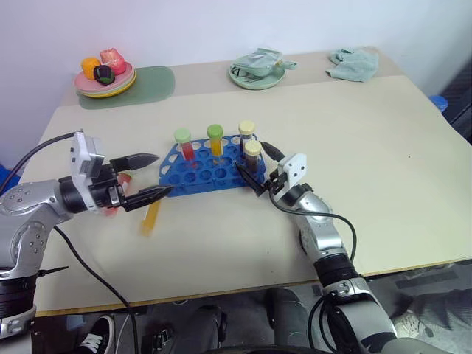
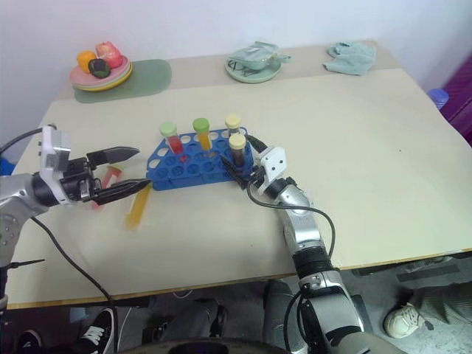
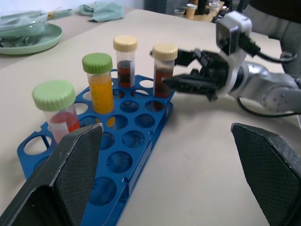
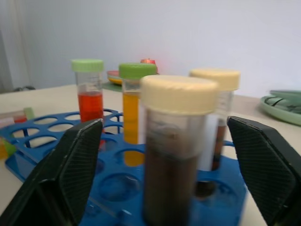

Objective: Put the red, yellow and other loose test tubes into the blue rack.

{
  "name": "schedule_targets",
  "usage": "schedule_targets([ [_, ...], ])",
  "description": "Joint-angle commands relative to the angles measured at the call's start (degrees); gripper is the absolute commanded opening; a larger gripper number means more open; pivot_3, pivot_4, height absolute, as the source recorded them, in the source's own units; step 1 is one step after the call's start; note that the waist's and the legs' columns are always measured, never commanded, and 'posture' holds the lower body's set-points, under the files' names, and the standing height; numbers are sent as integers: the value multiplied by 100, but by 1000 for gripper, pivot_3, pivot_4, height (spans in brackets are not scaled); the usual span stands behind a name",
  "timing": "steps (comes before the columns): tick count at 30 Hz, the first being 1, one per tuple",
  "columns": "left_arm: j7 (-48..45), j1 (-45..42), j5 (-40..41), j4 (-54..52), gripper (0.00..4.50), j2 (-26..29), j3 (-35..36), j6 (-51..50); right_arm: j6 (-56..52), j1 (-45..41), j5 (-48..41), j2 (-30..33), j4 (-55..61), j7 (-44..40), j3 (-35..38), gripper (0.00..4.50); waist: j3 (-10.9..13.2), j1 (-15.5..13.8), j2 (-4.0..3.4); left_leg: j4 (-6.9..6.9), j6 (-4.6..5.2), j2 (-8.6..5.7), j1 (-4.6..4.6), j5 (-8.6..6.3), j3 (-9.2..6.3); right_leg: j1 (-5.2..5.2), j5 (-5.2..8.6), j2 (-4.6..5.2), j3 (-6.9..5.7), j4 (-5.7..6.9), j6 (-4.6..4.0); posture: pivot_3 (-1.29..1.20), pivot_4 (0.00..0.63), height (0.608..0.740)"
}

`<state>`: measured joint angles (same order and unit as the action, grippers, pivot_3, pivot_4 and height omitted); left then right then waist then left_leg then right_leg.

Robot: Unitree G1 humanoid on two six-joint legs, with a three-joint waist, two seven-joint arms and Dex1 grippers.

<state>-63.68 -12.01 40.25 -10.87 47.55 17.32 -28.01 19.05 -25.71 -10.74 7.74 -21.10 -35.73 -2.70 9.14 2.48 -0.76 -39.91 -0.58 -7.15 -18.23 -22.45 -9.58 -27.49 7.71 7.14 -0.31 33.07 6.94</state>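
The blue rack (image 1: 200, 171) stands mid-table with several capped tubes upright in it: a green-capped red one (image 1: 183, 141), a green-capped yellow one (image 1: 214, 138) and two cream-capped dark ones. My right gripper (image 1: 255, 167) is open, its fingers standing apart on either side of the nearer dark tube (image 4: 175, 155) at the rack's right end. A loose yellow tube (image 1: 151, 218) lies on the table left of the rack. A loose red tube (image 2: 108, 177) lies partly hidden behind my left gripper (image 1: 164, 174), which hovers open and empty, pointing at the rack's left end.
At the back left a plate of toy fruit (image 1: 105, 80) sits on a green mat (image 1: 151, 82). A green dish with a wrapped item (image 1: 258, 71) and a teal cloth (image 1: 354, 63) lie along the far edge. Bare tabletop spreads to the right of the rack.
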Motion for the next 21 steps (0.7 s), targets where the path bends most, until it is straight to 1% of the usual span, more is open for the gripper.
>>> schedule_targets([
  [1, -42, 108, -73, -3, 4500, 90, 267, 223, -300, 191, -278, 435, 808, -244, 196, 4414, 1, -6, -2, 0, 0, 0, 0, 0, 0, 0, 0, 0, 0, 0, 0, 0, 150, 740],
  [4, 26, 212, -67, 15, 4500, 82, 357, 212, -793, 361, -592, 877, 1387, -450, 360, 4414, 1, -13, -2, 0, 3, 0, -1, -2, 2, 0, 0, 0, 1, -3, 0, 0, 150, 740],
  [6, 106, 369, -137, -55, 4500, 74, 428, 259, -1486, 558, -1063, 1337, 2062, -699, 540, 4414, 3, -29, -4, 0, 4, 1, -1, -3, 3, 0, 0, 0, 2, -3, 0, 0, 150, 740],
  [8, 396, 553, -187, -321, 4500, 99, 500, 85, -2363, 811, -1746, 2146, 2820, -1304, 765, 4414, 4, -63, -6, -1, 7, 3, -3, -5, 6, 0, 0, 0, 3, -5, 0, 0, 150, 740],
  [9, 546, 617, -193, -416, 4500, 118, 527, -34, -2625, 844, -1943, 2469, 3017, -1499, 884, 4414, 4, -108, -5, -1, 11, 3, -3, -7, 7, 2, 0, 0, 4, -8, 0, 0, 150, 740],
  [13, 976, 722, -350, -653, 4500, 165, 600, -137, -3620, 522, -2696, 3317, 3361, -1875, 1270, 4414, 6, -178, -2, -4, 18, 8, 3, -12, 19, 12, -2, -2, 9, -31, -1, 0, 150, 740],
  [16, 1369, 703, -518, -726, 4500, 311, 543, -467, -4083, 258, -2967, 3705, 3629, -2280, 1181, 4414, 5, -192, -1, -4, 19, 13, 7, -12, 22, 19, -6, -6, 9, -42, -5, 0, 150, 740],
  [18, 1757, 627, -640, -862, 4500, 296, 501, -644, -4340, 137, -3102, 3869, 3724, -2500, 1118, 4414, 5, -192, -1, -2, 21, 14, 6, -14, 23, 20, -6, -7, 9, -50, -4, 0, 150, 740],
  [20, 2196, 549, -680, -1021, 4500, 310, 525, -1037, -4508, 53, -3184, 4011, 3807, -2789, 1026, 4414, 5, -203, 7, -4, 24, 14, 2, -15, 24, 21, -8, -7, 8, -59, -3, 0, 150, 740],
  [21, 2430, 568, -588, -1159, 4500, 321, 562, -1429, -4533, 22, -3192, 4065, 3815, -2926, 994, 4414, 5, -208, 7, -4, 25, 14, 0, -16, 23, 21, -10, -7, 8, -64, -3, 0, 150, 740],
])
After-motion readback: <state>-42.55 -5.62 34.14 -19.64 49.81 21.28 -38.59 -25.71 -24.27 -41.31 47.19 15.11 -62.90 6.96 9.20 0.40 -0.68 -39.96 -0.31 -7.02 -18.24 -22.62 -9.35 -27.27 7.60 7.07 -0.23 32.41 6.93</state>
